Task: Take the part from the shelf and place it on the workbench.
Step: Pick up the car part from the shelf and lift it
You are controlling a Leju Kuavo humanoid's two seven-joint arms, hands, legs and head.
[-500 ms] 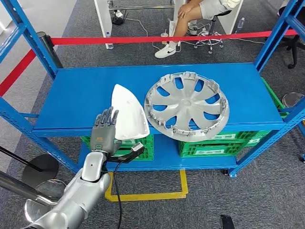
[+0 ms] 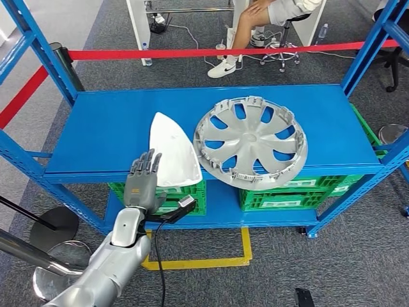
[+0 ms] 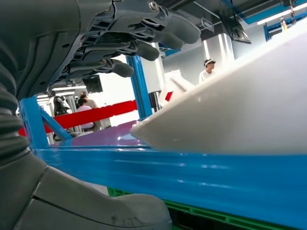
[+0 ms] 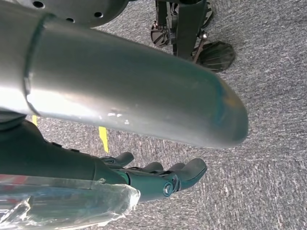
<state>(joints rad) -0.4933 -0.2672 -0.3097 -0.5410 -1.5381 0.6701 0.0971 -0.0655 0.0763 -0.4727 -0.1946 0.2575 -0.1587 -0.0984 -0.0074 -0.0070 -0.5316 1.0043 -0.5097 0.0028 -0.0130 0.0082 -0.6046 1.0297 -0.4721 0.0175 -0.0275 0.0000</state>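
Left robot hand (image 2: 141,181) open, fingers spread beside white part (image 2: 172,155) on blue shelf (image 2: 96,128); right robot hand (image 4: 159,177) empty, fingers apart

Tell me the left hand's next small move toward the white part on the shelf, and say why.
Probably ease the left hand forward until its fingers lie over the white part and its thumb comes under the overhanging edge, then close. The hand hovers open at the blue shelf's front lip, with a gap to the part, which juts past that lip.
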